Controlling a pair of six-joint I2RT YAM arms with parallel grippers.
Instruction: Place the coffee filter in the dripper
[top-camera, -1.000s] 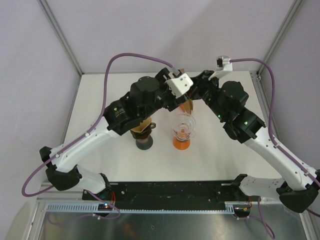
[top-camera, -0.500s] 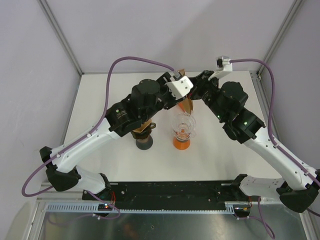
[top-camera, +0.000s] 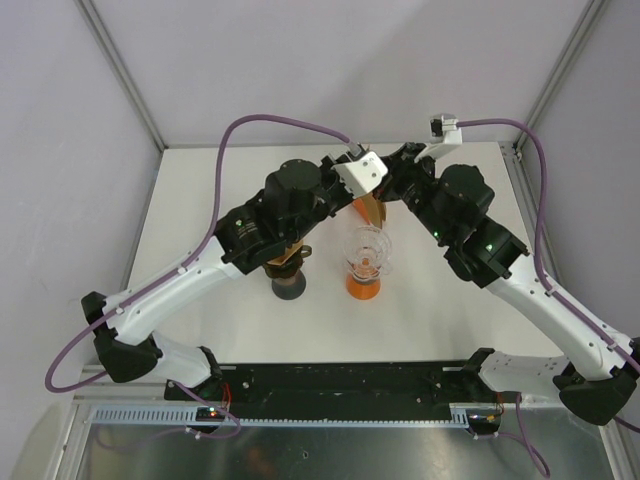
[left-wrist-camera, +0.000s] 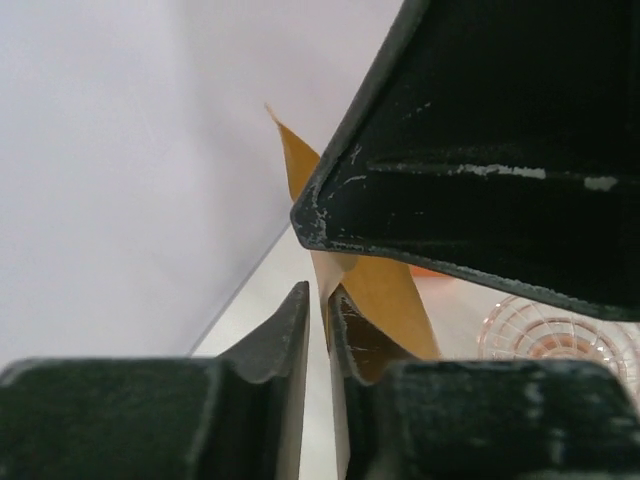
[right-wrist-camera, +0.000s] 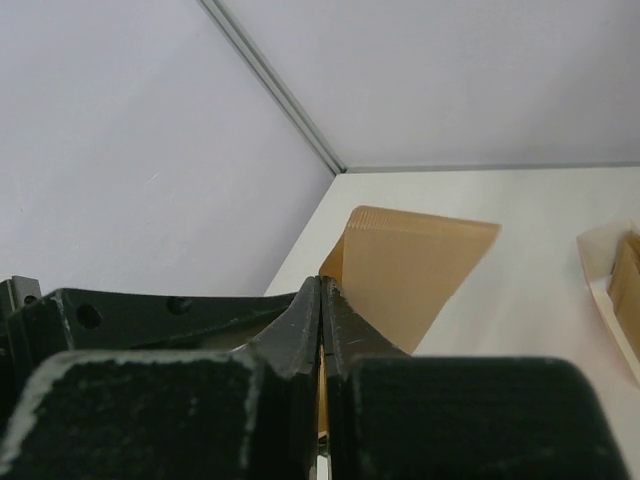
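The brown paper coffee filter (top-camera: 372, 207) hangs in the air just behind and above the dripper (top-camera: 367, 250), a clear ribbed glass cone on an orange base. My right gripper (right-wrist-camera: 320, 285) is shut on the coffee filter (right-wrist-camera: 415, 265), which fans out beyond its fingers. My left gripper (left-wrist-camera: 318, 300) has closed to a thin slit, and the coffee filter's (left-wrist-camera: 385, 290) pale edge runs down into that slit against the right finger. Part of the dripper (left-wrist-camera: 545, 335) shows below in the left wrist view. From above, both grippers meet at the filter, mostly hidden under the wrists.
A dark stand with brown filters (top-camera: 286, 268) sits left of the dripper, under my left arm. A pale pack of brown filters (right-wrist-camera: 620, 290) lies at the right edge of the right wrist view. Walls and frame posts close the table's (top-camera: 190, 200) back.
My left gripper's jaws have closed from wide open to a thin slit around the filter's edge, and the left wrist has shifted slightly to the front and right. The right arm holds still.
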